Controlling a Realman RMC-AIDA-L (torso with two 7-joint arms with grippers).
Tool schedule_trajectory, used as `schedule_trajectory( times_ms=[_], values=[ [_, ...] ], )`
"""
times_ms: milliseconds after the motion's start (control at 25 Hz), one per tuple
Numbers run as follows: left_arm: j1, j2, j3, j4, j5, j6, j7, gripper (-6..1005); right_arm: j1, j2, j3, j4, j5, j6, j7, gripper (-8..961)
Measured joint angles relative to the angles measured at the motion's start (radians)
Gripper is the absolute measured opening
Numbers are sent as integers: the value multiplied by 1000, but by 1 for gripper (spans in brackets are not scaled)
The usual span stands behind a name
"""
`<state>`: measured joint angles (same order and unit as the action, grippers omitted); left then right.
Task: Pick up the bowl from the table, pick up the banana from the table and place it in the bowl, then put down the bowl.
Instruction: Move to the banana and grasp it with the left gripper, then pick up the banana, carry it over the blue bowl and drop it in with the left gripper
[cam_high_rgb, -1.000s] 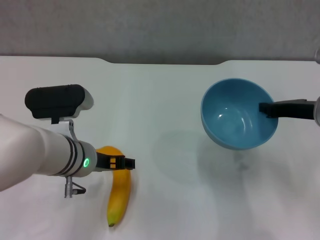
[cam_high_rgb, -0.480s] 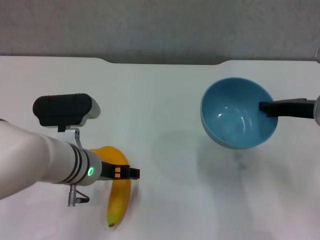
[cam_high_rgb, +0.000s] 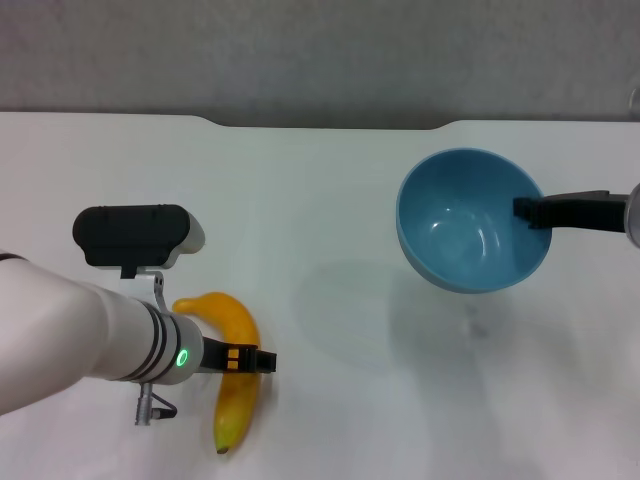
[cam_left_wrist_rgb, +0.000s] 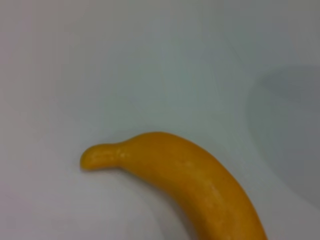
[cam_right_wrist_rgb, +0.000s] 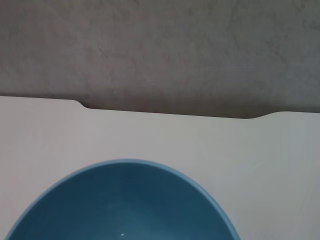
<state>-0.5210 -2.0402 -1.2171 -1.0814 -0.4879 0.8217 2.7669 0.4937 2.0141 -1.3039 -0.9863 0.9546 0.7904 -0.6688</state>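
The yellow-orange banana (cam_high_rgb: 236, 405) lies on the white table (cam_high_rgb: 330, 190) at the front left. My left gripper (cam_high_rgb: 250, 359) is right over its middle, low above it. The left wrist view shows the banana (cam_left_wrist_rgb: 200, 180) close up, with its stem end lying on the table. The light-blue bowl (cam_high_rgb: 460, 235) hangs above the table at the right and casts a shadow below it. My right gripper (cam_high_rgb: 530, 210) is shut on its right rim. The bowl's inside is empty, and it also shows in the right wrist view (cam_right_wrist_rgb: 120, 205).
The table's notched far edge (cam_right_wrist_rgb: 165, 114) runs along the back, with a grey wall behind it. Bare white tabletop (cam_high_rgb: 340, 300) lies between the banana and the bowl.
My left arm has moved toward the table's front edge, so its gripper now sits over the banana's middle instead of near the stem end. The bowl has shifted slightly left.
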Motion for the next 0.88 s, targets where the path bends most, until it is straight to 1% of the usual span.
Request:
schedule_trajectory(
  times_ms=[160, 360, 600, 880],
  values=[
    [0, 0, 0, 4, 0, 0, 5, 879, 2, 0, -1, 0, 1, 3, 0, 35],
    [-3, 0, 0, 16, 2, 0, 12, 830, 1, 0, -1, 0, 1, 3, 0, 35],
    [-25, 0, -1, 42, 2, 0, 13, 771, 0, 0, 0, 6, 1, 3, 0, 35],
    [-18, 3, 7, -1, 1, -7, 13, 572, 0, 1, -3, 15, 1, 3, -4, 35]
  ],
)
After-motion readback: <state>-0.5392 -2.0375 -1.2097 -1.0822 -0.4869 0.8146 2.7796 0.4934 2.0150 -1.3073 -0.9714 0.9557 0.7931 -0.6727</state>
